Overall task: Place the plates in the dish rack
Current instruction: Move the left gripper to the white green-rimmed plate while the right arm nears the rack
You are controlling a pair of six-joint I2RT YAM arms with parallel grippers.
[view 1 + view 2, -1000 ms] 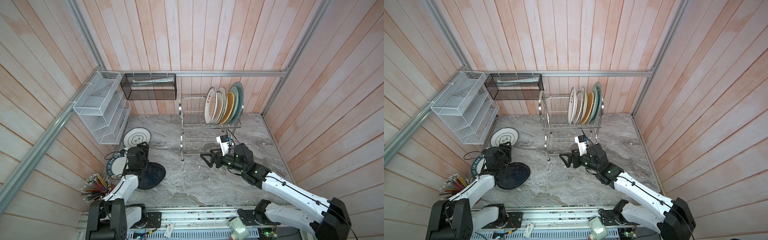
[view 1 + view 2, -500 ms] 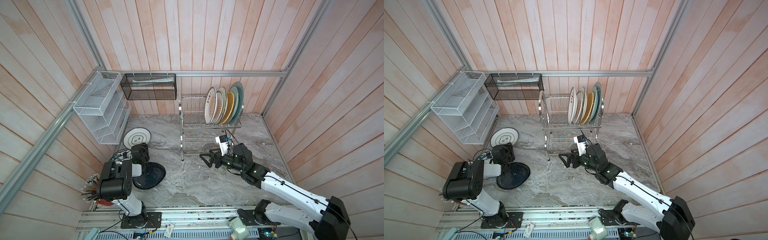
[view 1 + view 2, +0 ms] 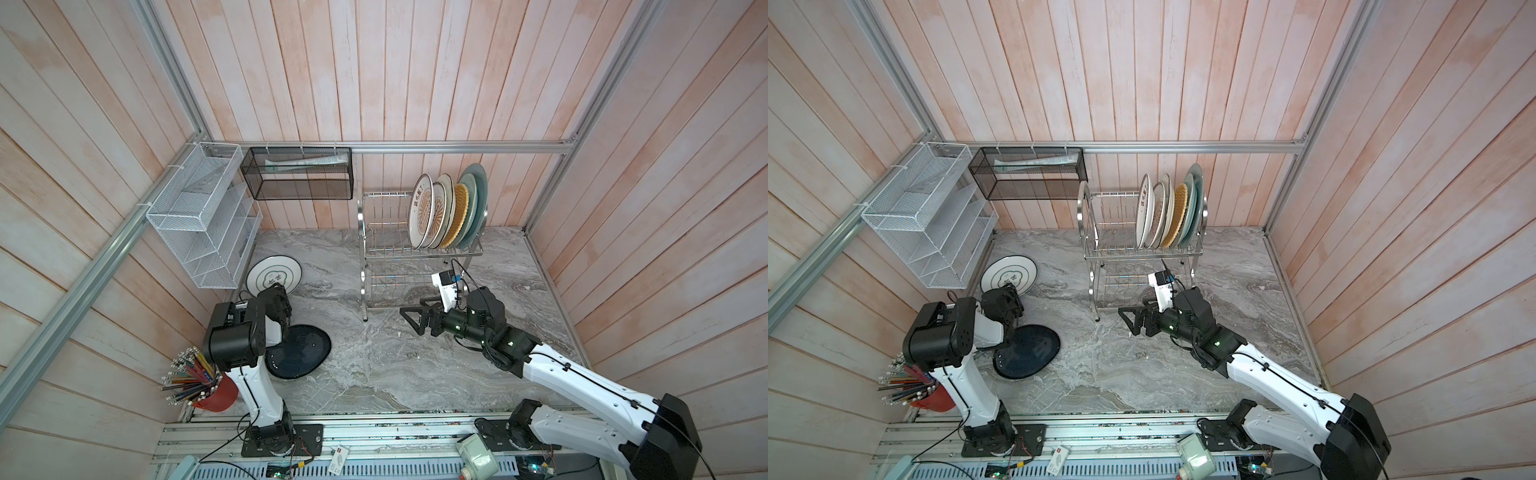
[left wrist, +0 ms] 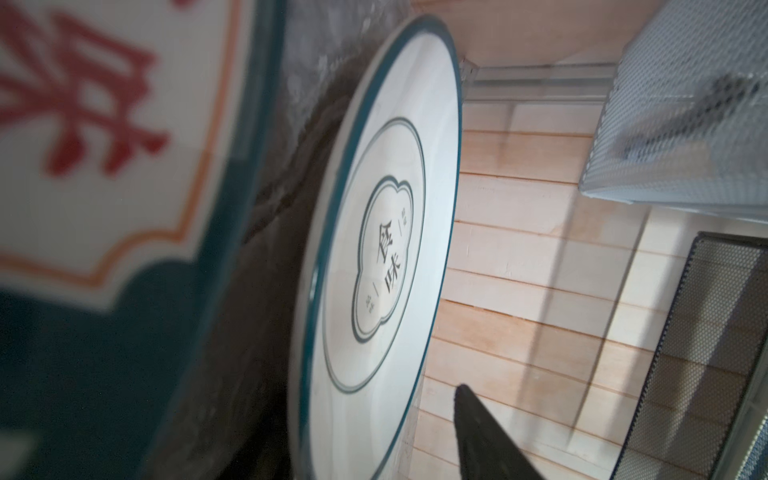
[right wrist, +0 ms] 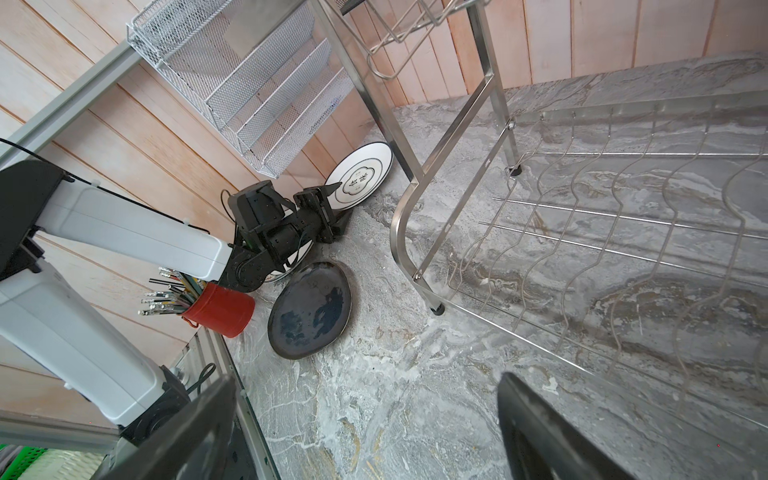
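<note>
**Left gripper** [image 5: 336, 208]: its fingers [image 4: 478, 436] are parted with a visible gap and sit low over the marble table [image 3: 374, 374]. Only one finger shows in the left wrist view. Whether anything sits between them cannot be told.
- **Lettered plate** [image 4: 104, 166]: dark-rimmed, close against the fingers on their table side. The left wrist covers it in both top views.
- **Green-ringed plate** [image 3: 274, 276]: lies flat just ahead of the fingertips. Contact cannot be made out.
- **Black plate** [image 3: 299, 351]: lies flat behind the fingers, beside the left forearm and apart from the other two.
- **White mesh organiser** [image 3: 199, 216]: hangs on the wall above and beyond the green-ringed plate.
- **Red cup of pencils** [image 5: 220, 309]: stands farther back behind the arm, against the wall.

**Right gripper** [image 3: 411, 321]: its fingers are spread wide and hold nothing. It hangs over bare marble, pointing toward the left arm.
- **Dish rack** [image 3: 365, 266]: stands just beside the fingers. Its front corner leg is the nearest part, and the wavy-wire lower tier is alongside.
- **Six racked plates** [image 3: 444, 212]: stand on edge at the right end of the upper tier, above and beyond the fingers.
- **Black mesh basket** [image 3: 297, 174]: hangs on the back wall, well beyond the rack.
</note>
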